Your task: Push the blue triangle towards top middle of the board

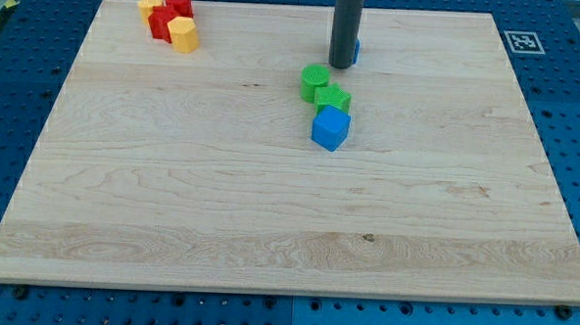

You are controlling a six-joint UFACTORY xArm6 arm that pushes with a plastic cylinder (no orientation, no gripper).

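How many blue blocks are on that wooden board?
2. A blue cube sits near the board's middle, just below two green blocks. A second blue block, mostly hidden behind the rod, peeks out beside my tip near the top middle.

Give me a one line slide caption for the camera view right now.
My tip hides most of the blue triangle near the board's top middle.

I count two blue blocks: a cube (331, 129) and a sliver (356, 52); two green (315, 82) (333, 99), two red (178, 1) (163, 21), two yellow (152, 3) (184, 33).
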